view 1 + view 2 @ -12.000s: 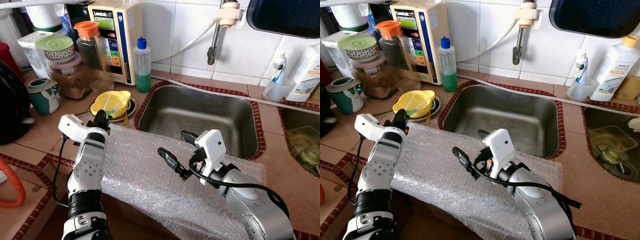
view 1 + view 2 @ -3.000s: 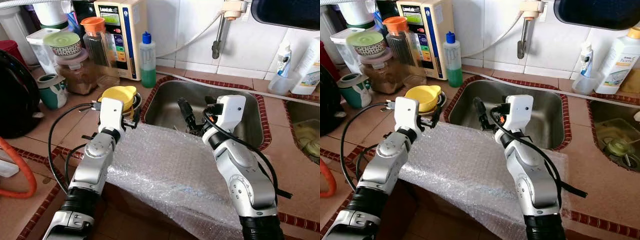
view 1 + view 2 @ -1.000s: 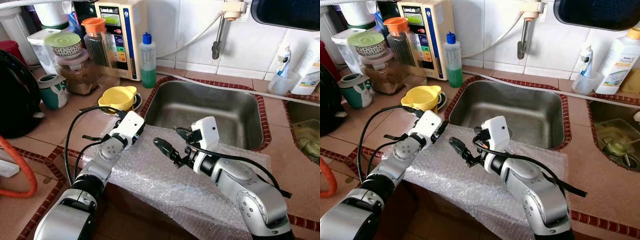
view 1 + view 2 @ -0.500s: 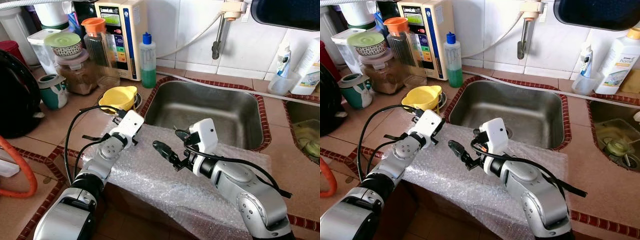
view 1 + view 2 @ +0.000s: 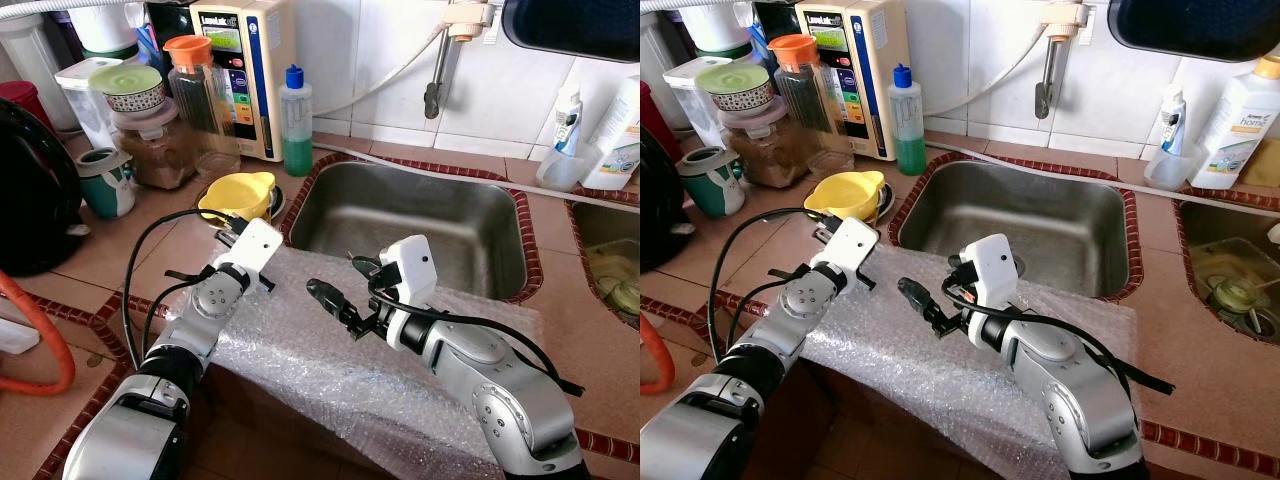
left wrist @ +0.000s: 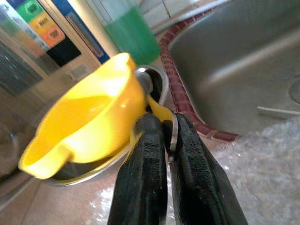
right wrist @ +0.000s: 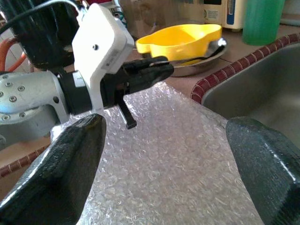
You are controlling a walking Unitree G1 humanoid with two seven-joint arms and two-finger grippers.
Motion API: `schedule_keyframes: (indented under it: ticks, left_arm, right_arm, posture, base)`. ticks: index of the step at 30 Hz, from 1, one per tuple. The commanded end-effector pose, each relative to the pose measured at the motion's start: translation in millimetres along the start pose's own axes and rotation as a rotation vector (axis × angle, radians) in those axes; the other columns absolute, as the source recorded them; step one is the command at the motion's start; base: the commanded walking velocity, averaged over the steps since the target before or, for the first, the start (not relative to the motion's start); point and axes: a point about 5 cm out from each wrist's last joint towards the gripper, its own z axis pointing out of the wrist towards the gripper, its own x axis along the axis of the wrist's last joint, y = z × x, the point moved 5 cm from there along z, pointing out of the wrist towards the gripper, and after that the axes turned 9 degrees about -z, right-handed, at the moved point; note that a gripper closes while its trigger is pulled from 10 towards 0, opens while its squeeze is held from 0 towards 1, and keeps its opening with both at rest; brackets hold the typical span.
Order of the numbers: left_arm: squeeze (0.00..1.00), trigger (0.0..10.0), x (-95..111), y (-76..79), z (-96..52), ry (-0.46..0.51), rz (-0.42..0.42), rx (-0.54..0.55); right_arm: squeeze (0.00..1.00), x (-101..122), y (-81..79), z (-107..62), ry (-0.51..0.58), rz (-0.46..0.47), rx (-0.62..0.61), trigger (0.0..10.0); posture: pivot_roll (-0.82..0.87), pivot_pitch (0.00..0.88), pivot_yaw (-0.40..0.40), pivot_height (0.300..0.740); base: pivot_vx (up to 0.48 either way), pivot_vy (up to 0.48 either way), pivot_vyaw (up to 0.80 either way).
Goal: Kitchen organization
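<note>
A sheet of bubble wrap [image 5: 320, 365] lies over the counter's front edge beside the steel sink [image 5: 400, 215]. My left gripper [image 6: 166, 125] is shut at the sheet's far left corner, its tips pointing at a yellow bowl [image 5: 238, 194] that rests on a metal plate [image 7: 197, 68] with a spoon. The left wrist view shows something thin and yellow held between the closed fingers. My right gripper [image 5: 345, 283] hovers open above the middle of the sheet, its fingers [image 7: 77, 150] wide apart and aimed at the left gripper.
A green soap bottle [image 5: 291, 125], a water purifier [image 5: 245, 70], jars [image 5: 155, 140] and a teal mug [image 5: 103, 182] crowd the back left. A dark round appliance [image 5: 30, 190] stands at the far left. Bottles [image 5: 620, 130] and a second basin [image 5: 610, 270] are on the right.
Three seconds ago both grippers reached to the sheet's far edge by the sink; they have since drawn back. Over the last second the left gripper edged slightly left toward the bowl; the right barely moved.
</note>
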Motion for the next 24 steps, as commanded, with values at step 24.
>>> schedule_keyframes:
  ticks: [24]
  left_arm:
    - [0.00, 0.0, 23.9, -28.9, -9.3, 0.092, 0.119, 0.173]
  right_arm:
    - [0.00, 4.4, 2.3, 3.0, 0.027, 0.001, -0.006, 10.0]
  posture:
    - [0.01, 0.000, 0.063, 0.740]
  base:
    - [0.000, 0.000, 0.00]
